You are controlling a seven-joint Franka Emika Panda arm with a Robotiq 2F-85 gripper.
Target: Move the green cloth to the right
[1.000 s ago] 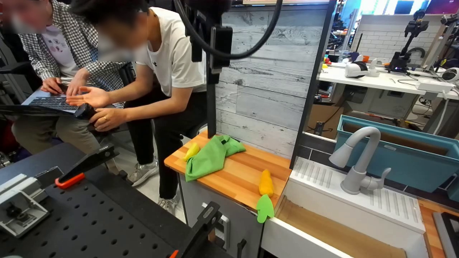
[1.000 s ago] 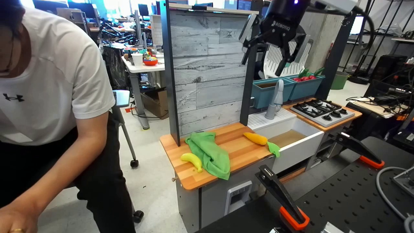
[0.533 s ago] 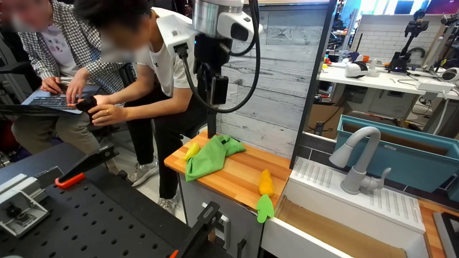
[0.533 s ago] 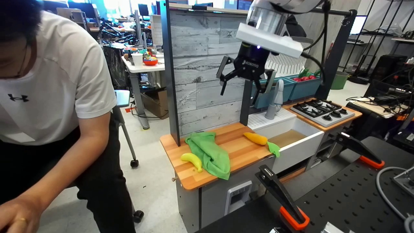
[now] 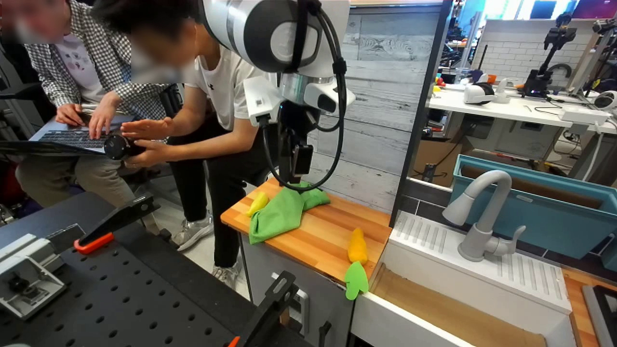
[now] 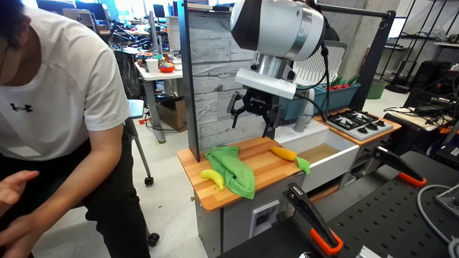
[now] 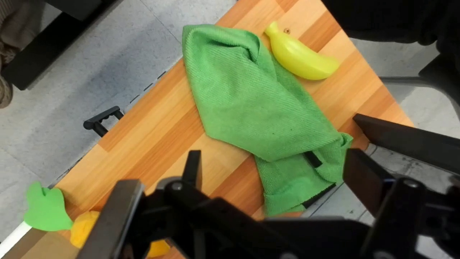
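Note:
The green cloth [image 5: 279, 219] lies crumpled on the wooden counter [image 5: 328, 241], beside the yellow banana [image 5: 259, 204]. It also shows in an exterior view [image 6: 238, 175], one corner hanging over the counter's front edge. In the wrist view the cloth [image 7: 251, 93] is spread below the jaws, its narrow end by the grey panel. My gripper [image 6: 249, 130] is open and empty, pointing down above the counter, apart from the cloth. In the wrist view the gripper's fingers [image 7: 274, 153] stand wide apart with the cloth's narrow end between them in the picture.
A toy carrot [image 6: 284, 153] with a green leaf lies at the counter's sink end. A white sink [image 6: 335, 165] with a grey faucet [image 5: 487, 202] adjoins it. A grey plank panel [image 6: 229, 104] rises behind the counter. A person [image 6: 64, 86] sits close by.
The arm has come down from high up to lower above the counter, shifting toward the cloth's side. The gripper stays open. The cloth, banana and carrot have not moved.

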